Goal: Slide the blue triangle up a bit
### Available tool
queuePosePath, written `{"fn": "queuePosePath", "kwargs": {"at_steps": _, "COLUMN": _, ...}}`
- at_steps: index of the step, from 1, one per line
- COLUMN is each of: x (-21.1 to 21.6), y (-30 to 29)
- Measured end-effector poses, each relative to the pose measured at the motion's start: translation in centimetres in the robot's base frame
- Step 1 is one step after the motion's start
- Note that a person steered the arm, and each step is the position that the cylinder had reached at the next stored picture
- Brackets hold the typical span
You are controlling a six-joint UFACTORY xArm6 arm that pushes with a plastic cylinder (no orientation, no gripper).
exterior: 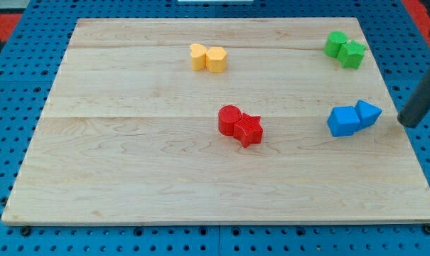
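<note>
The blue triangle point(369, 112) lies near the board's right edge, touching a blue cube point(342, 121) on its left. My tip point(408, 124) is the lower end of the dark rod that comes in from the view's right. It sits just right of the blue triangle, slightly lower, with a small gap between them.
Two green blocks point(345, 49) sit together at the top right. Two yellow blocks point(208, 57) sit at the top centre. A red cylinder point(229, 119) and a red star-like block point(249, 130) touch in the middle. The wooden board point(129, 156) lies on a blue pegboard.
</note>
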State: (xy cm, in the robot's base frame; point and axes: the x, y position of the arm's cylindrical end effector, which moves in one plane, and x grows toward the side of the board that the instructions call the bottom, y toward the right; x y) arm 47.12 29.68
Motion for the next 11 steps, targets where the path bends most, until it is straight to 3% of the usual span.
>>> {"fn": "queuePosePath", "kwargs": {"at_steps": 2, "x": 0.0, "y": -4.6}}
{"fn": "queuePosePath", "kwargs": {"at_steps": 5, "x": -5.0, "y": -0.9}}
{"fn": "queuePosePath", "kwargs": {"at_steps": 8, "x": -0.4, "y": -3.6}}
{"fn": "queuePosePath", "kwargs": {"at_steps": 10, "x": -4.3, "y": -4.1}}
{"fn": "queuePosePath", "kwargs": {"at_steps": 11, "x": -4.2, "y": -6.8}}
